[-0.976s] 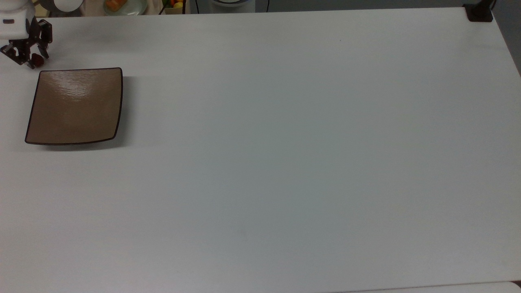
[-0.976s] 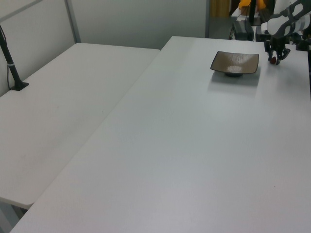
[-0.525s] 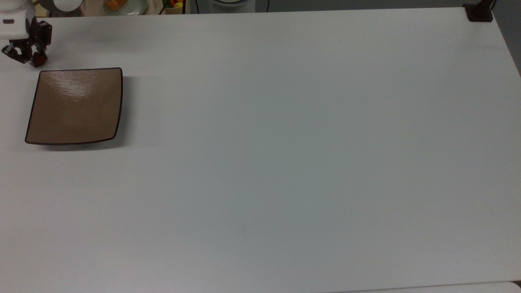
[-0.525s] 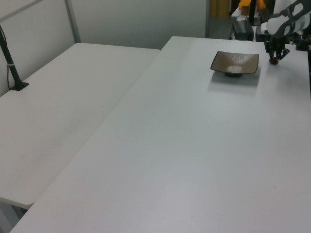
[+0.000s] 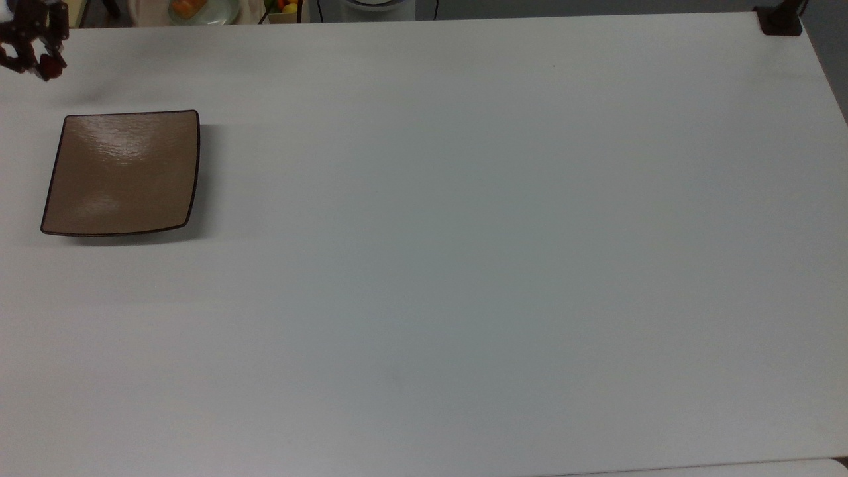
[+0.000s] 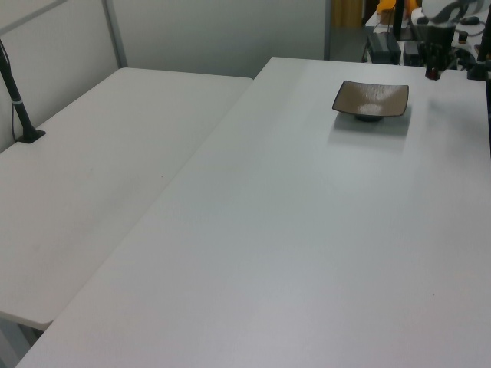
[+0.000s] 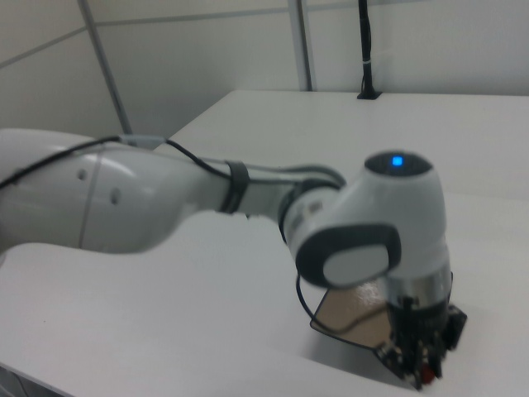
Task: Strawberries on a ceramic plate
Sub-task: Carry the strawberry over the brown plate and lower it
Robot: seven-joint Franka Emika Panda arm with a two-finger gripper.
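Gripping the strawberry (image 5: 50, 64) between its fingers, your gripper (image 5: 41, 66) hangs above the white table (image 5: 464, 265) at the top view's upper left corner — clear of the surface. The ceramic plate (image 5: 122, 173) sits bare below it in the top view, apart from the fruit. In the left view the gripper (image 6: 433, 72) hovers just past the plate (image 6: 371, 100) — toward the left view's right.

Beyond the white desk's (image 5: 464, 265) far edge in the top view sits a round pale dish (image 5: 202, 10) of orange food; a black clamp (image 5: 780, 20) grips 1 far corner.
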